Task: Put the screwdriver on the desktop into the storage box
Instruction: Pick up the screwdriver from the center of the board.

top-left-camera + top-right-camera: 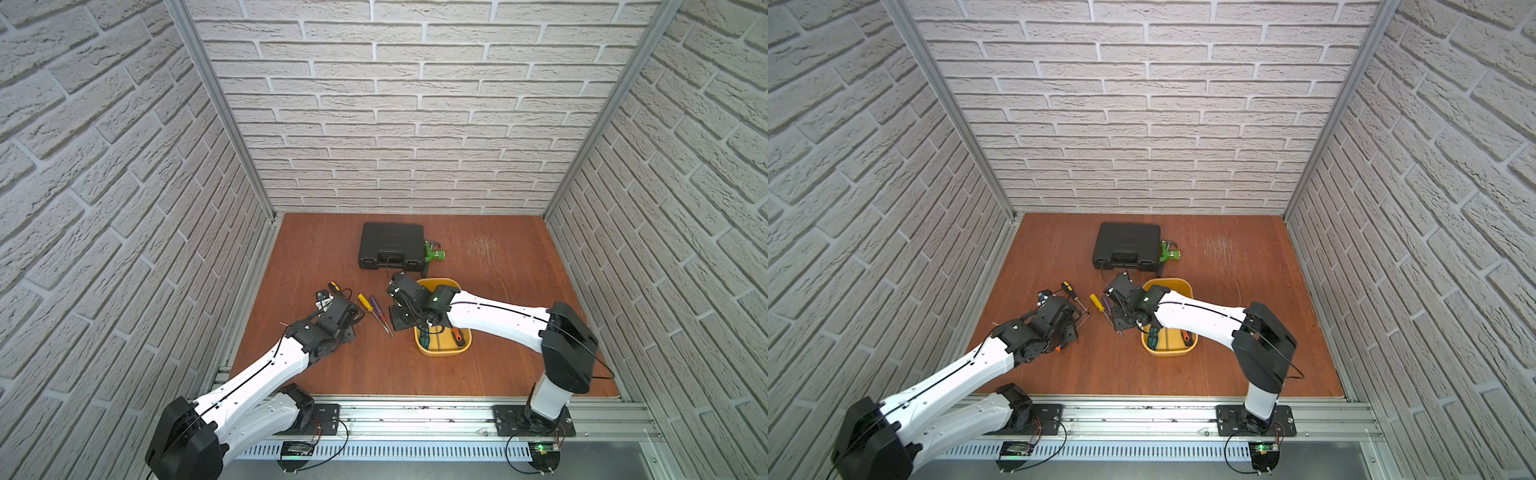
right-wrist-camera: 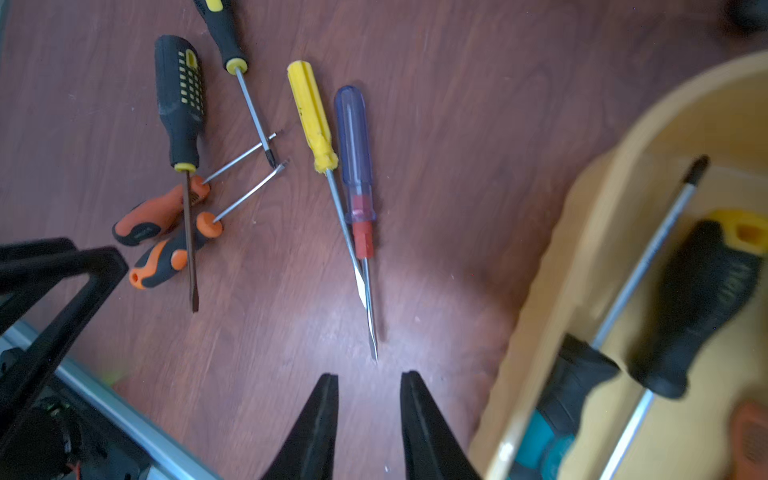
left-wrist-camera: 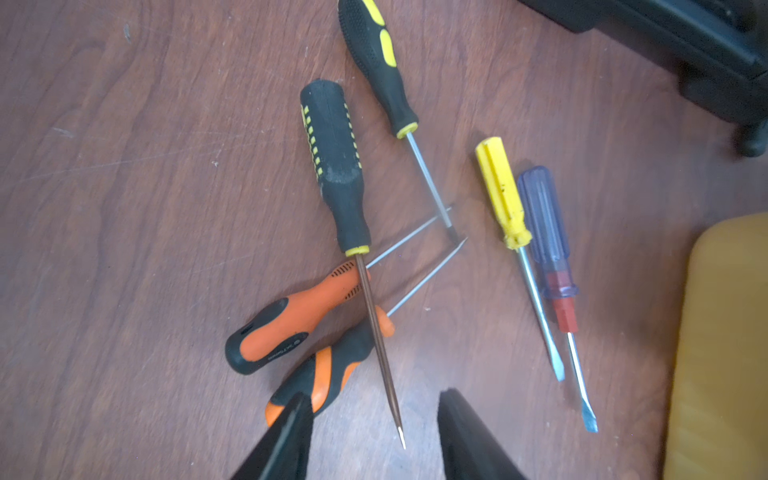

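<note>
Left of storage box [image 1: 442, 352], on counter [image 1: 374, 374], loose screwdrivers wait: yellow screwdriver [image 2: 309, 112] and blue screwdriver [image 2: 353, 137] side by side, tangled pile [image 3: 291, 324] further left. Few already in box. Near blue tip, right tool [image 2: 369, 375] hovers, likely lining up pick; jaws narrowly parted, empty. Over pile, left tool [image 3: 374, 397] hangs, jaws spread wider, gripping nothing.

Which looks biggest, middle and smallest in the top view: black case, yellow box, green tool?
Largest, unranked: yellow storage box and black case look nearly alike, and the right arm hides part of the box.
Smallest: green tool.
</note>
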`<action>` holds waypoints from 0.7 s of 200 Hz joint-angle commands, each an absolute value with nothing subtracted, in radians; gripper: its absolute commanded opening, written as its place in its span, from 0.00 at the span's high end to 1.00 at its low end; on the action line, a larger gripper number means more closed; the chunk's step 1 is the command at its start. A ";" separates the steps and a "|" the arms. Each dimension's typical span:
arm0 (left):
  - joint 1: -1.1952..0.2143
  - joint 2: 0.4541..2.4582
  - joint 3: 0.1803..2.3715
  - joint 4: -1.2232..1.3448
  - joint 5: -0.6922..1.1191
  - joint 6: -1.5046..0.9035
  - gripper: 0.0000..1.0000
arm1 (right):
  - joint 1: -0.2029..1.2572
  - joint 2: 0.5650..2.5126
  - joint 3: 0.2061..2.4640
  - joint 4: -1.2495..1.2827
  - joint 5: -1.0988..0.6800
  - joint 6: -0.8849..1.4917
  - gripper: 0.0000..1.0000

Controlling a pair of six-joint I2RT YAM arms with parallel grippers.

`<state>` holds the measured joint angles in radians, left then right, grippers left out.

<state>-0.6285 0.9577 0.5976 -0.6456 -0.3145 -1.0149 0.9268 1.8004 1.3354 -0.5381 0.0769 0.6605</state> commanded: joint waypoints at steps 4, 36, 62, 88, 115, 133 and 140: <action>-0.615 0.915 0.583 -0.677 -0.324 -1.022 0.47 | 0.932 1.887 1.438 -0.571 0.077 0.612 0.68; -0.608 0.888 0.572 -0.674 -0.319 -1.023 0.46 | 0.931 2.009 1.526 -0.608 0.114 0.586 0.69; -0.603 0.882 0.560 -0.661 -0.312 -1.024 0.46 | 0.931 2.065 1.571 -0.625 0.136 0.575 0.68; -0.602 0.896 0.557 -0.643 -0.293 -1.022 0.47 | 0.932 2.106 1.616 -0.662 0.147 0.566 0.70; -0.600 0.898 0.552 -0.635 -0.288 -1.022 0.47 | 0.930 2.109 1.601 -0.646 0.147 0.565 0.70; -0.600 0.899 0.548 -0.631 -0.286 -1.023 0.47 | 0.931 2.120 1.611 -0.652 0.146 0.561 0.70; -0.600 0.899 0.548 -0.628 -0.284 -1.023 0.47 | 0.930 2.125 1.616 -0.655 0.149 0.562 0.70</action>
